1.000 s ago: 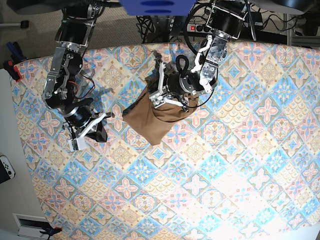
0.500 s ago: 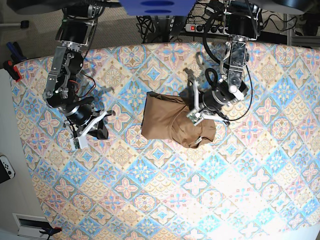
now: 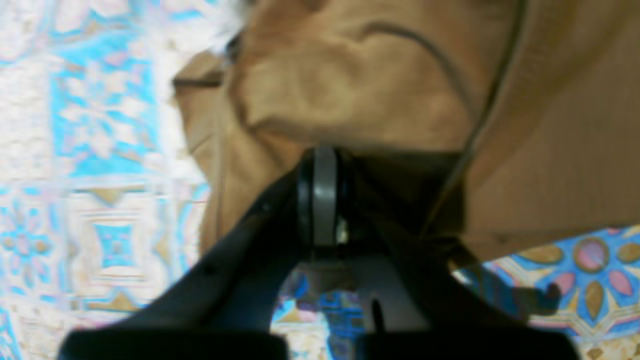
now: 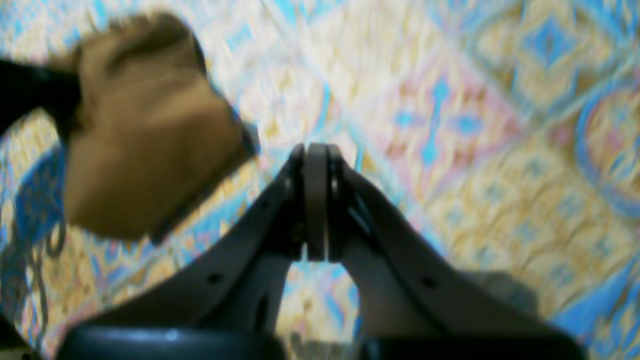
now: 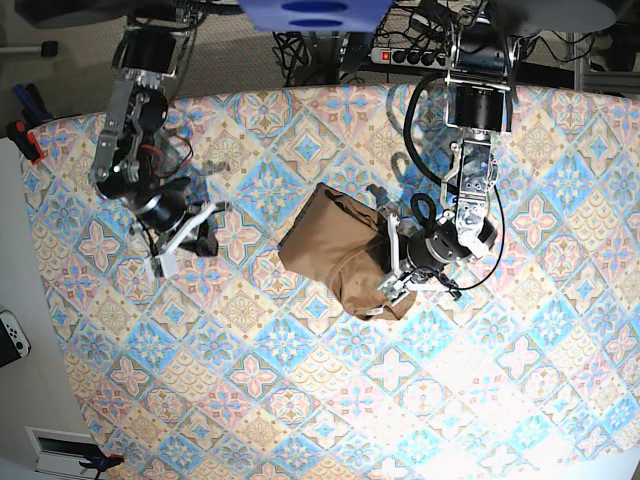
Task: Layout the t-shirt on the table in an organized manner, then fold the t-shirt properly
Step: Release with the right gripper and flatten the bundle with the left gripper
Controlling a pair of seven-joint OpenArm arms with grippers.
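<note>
The tan-brown t-shirt (image 5: 335, 250) lies bunched in a crumpled heap on the table (image 5: 300, 400), a little behind its middle. My left gripper (image 5: 388, 272) is at the heap's right edge, shut on the t-shirt. In the left wrist view its closed fingers (image 3: 325, 200) disappear under a fold of the t-shirt (image 3: 360, 90). My right gripper (image 5: 208, 245) is shut and empty above the table, well to the left of the shirt. In the right wrist view its pads (image 4: 315, 200) are pressed together, with the t-shirt (image 4: 145, 130) ahead at upper left.
The patterned table cloth (image 4: 450, 100) shows all around the heap. A power strip and cables (image 5: 400, 55) lie beyond the far table edge. A white controller (image 5: 12, 335) sits off the table's left side.
My left gripper has pulled the t-shirt to the right and toward the front edge, and the heap has shifted and changed shape. My right arm has moved slightly back, still shut and empty.
</note>
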